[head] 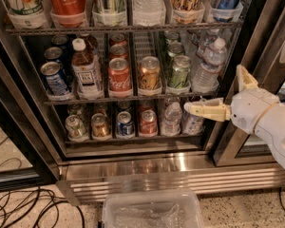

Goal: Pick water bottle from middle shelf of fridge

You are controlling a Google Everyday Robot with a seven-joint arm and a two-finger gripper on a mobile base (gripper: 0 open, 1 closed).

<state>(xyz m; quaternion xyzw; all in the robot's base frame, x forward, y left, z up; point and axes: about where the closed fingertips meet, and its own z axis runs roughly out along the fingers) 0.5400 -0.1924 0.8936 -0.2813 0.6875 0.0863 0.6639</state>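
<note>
The water bottle (208, 66), clear and ribbed with a white cap, stands upright at the right end of the middle shelf (133, 98) in the fridge (147, 174). To its left stand green, orange, red and blue cans and a brown-liquid bottle (86, 69). My gripper (214, 89) is open and empty, just right of and below the water bottle, outside the shelf front. One cream finger (204, 109) points left below the shelf's edge. The other finger (244, 79) points up by the door frame.
The lower rack holds small cans and short bottles (172, 118) close behind the left-pointing finger. The top rack (118, 28) holds large bottles and cans. A clear plastic bin (152, 212) sits on the floor in front. Cables (19, 205) lie at the lower left. The dark door frame (266, 37) stands at the right.
</note>
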